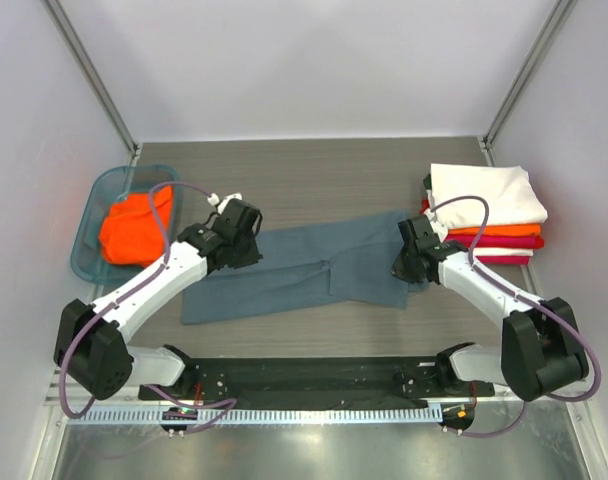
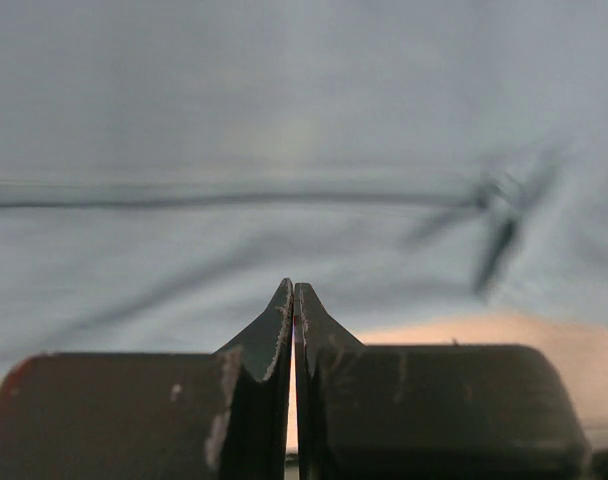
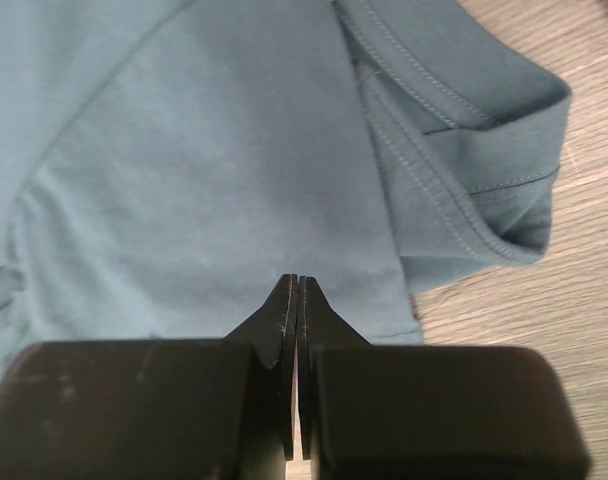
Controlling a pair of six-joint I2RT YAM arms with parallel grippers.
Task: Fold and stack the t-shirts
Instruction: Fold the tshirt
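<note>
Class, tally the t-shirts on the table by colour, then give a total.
Slate blue-grey cotton t-shirt, partly folded: 1
White cotton t-shirts, folded: at least 2
Orange cotton t-shirts, one in teal plastic basket, one stacked: 2
Red cotton t-shirt, stacked: at least 1
Total: at least 6

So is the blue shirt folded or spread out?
Partly folded: the blue-grey shirt lies as a long strip, layers overlapping, not stacked.

Slate-blue t-shirt point(image 1: 304, 265) flat, central; folded stack point(image 1: 484, 210) right
</note>
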